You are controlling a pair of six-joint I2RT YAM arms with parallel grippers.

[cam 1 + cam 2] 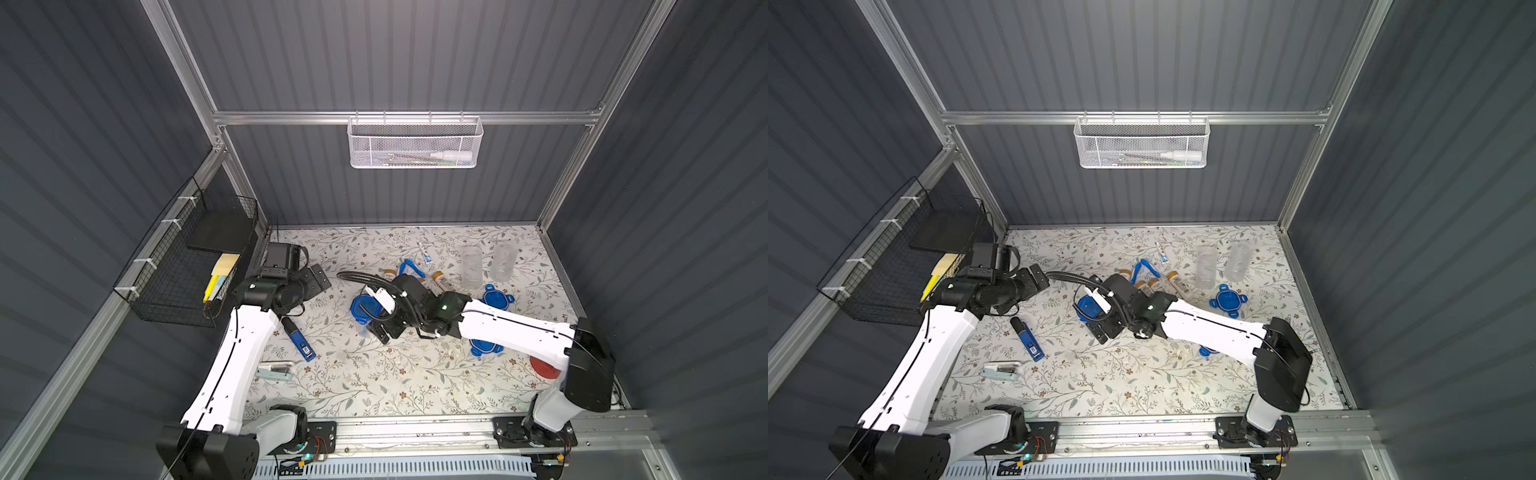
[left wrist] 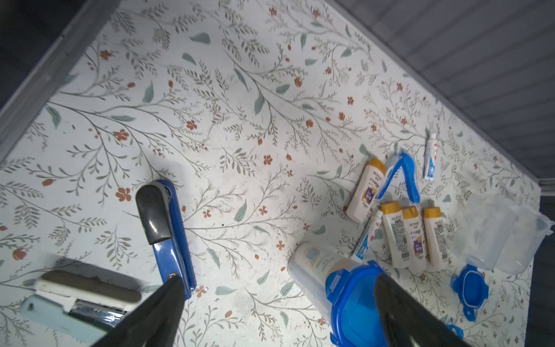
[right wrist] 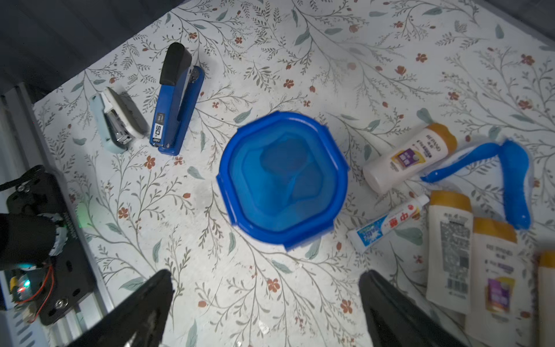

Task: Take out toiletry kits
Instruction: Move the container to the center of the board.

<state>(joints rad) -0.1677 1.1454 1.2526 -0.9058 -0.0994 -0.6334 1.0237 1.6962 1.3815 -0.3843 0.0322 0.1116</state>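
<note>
While both arms reached over the floral table [image 1: 374,386], the right gripper [image 3: 265,273] gaped wide and gripped nothing, its fingers stopping short of an upright clear jar [image 3: 282,177] with its blue clip lid on. The left gripper [image 2: 279,278] stood equally wide and empty. Just beyond that jar, towards the rear wall, the kit pieces lay loose on the patterned surface. There were four cream bottles [image 2: 395,234], two toothpaste tubes [image 2: 368,237] and a folded blue toothbrush [image 2: 399,177]. Near them were two lidless clear jars [image 1: 471,266] and two loose blue lids [image 1: 497,298]. A blue stapler [image 1: 299,338] and a pale stapler [image 1: 274,371] lay on the left. Ribbed dark-grey walls [image 1: 415,62] in an aluminium frame [image 1: 291,118] enclosed everything. A white mesh basket [image 1: 413,143] hung at the back and a black wire basket [image 1: 187,257] at the left.
</note>
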